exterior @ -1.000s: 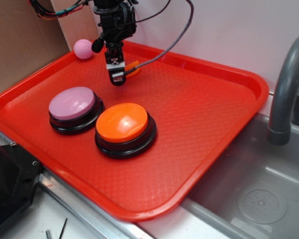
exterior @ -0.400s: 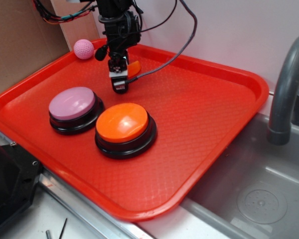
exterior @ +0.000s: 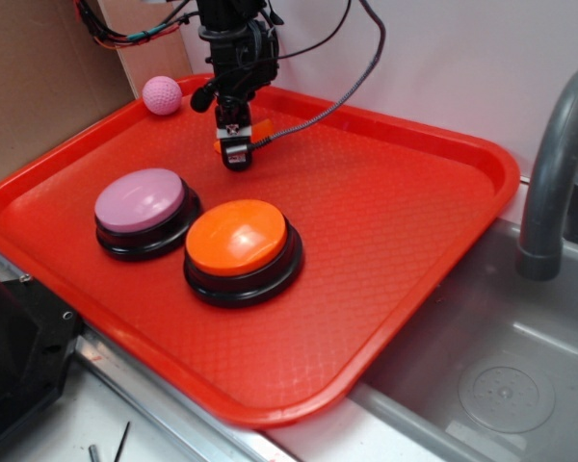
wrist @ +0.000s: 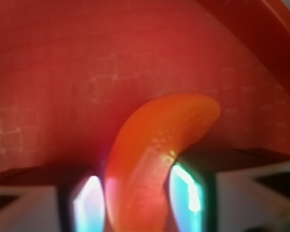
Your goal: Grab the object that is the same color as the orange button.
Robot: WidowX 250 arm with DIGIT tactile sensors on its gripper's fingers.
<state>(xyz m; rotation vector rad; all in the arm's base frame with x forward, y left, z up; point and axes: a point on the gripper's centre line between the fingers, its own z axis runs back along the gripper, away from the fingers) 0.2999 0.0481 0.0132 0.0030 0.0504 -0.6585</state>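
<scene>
Steel surface beside a grey sink, with a white wall behind and brown board at the left. A grey faucet stands at the right edge of the exterior view. A red tray with a textured floor and raised rim sits on the surface, its right part overhanging the sink.

Items on the tray, 4 in all:
- Orange button, glossy dome on a black ring, near the front-centre.
- Lilac button, same size, just beside the orange one on its left; the 2 bases look to touch or nearly so.
- Pink ball, dimpled, at the far left corner against the rim.
- Crescent, small, flat, orange, near the far rim, well apart from both buttons and to the right of the ball. Colour matches the orange button.

The arm descends from the top of the exterior view, cables trailing to the right. The pincer points down over the far part of the tray, right at the crescent, which shows there only as a sliver of orange beside the fingers. In the wrist view the crescent lies between the 2 fingertips, its lower body filling the gap and its upper tip curving right beyond them. The jaws stand close on either side of it; whether they press on it cannot be told, as the view is blurred.
</scene>
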